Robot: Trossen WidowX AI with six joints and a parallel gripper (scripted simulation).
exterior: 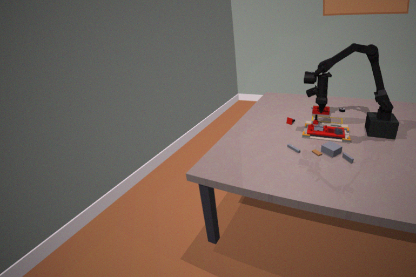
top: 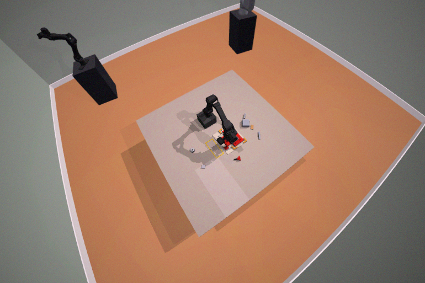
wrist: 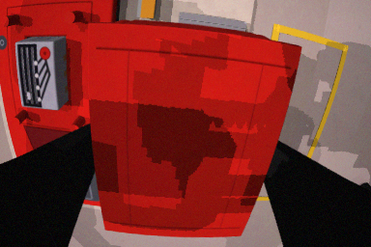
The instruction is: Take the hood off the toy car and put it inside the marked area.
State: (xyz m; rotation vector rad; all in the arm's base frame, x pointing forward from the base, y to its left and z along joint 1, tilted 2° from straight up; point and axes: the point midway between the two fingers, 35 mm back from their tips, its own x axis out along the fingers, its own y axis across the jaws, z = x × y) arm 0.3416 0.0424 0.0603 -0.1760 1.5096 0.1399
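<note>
My gripper (wrist: 184, 141) (exterior: 321, 109) is shut on the red hood (wrist: 187, 129) (exterior: 319, 111) and holds it by its two sides, lifted a little above the table. The toy car (wrist: 61, 15) (exterior: 326, 132) (top: 241, 140) sits on its white base with orange corner brackets, left of the hood in the wrist view, its grey engine block (wrist: 42, 72) uncovered. The marked area, a yellow outline (wrist: 334, 92) (exterior: 330, 117) (top: 210, 140), lies on the table just to the right of the hood in the wrist view. The hood hangs between the car and this outline.
A grey block (exterior: 331, 149) (top: 245, 122), two grey bars (exterior: 293, 148) (exterior: 348, 157) and an orange chip (exterior: 316, 152) lie beside the car. A small red part (exterior: 289, 120) (top: 237, 158) and a black wheel (exterior: 342, 109) (top: 192, 149) lie nearby. Two other arms stand on pedestals (top: 95, 80) (top: 242, 31) off the table.
</note>
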